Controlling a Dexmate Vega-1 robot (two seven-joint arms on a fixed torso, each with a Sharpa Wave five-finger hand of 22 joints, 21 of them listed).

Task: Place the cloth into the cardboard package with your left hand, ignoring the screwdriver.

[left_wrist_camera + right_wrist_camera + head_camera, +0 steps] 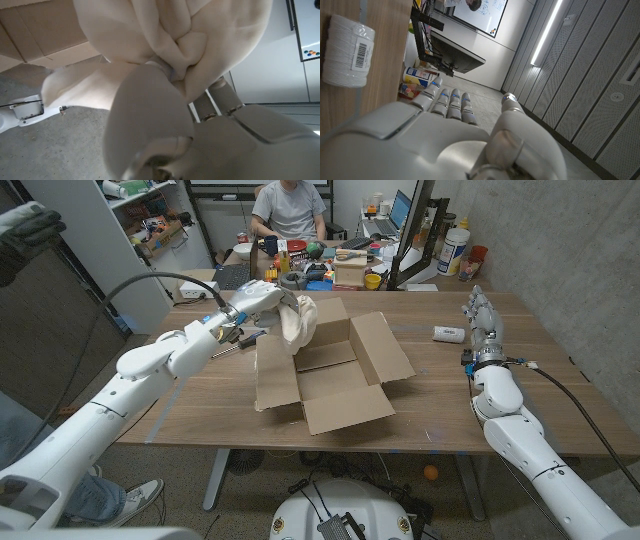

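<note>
My left hand [252, 302] grips a cream cloth [297, 319] and holds it in the air over the left rear flap of the open cardboard package [330, 375]. The cloth hangs down toward the box's left side. In the left wrist view the cloth [165, 45] bunches around my fingers [150, 115], with a box flap [35, 35] beyond it. The screwdriver [228, 345] lies on the table just under my left forearm, partly hidden. My right hand [484, 320] is held in the air over the table's right side, fingers straight and holding nothing.
A white cylinder with a barcode label [449, 334] lies to the left of my right hand, also in the right wrist view [347, 50]. A person [290, 210] sits at a cluttered desk behind the table. The package's flaps spread wide over the table's middle.
</note>
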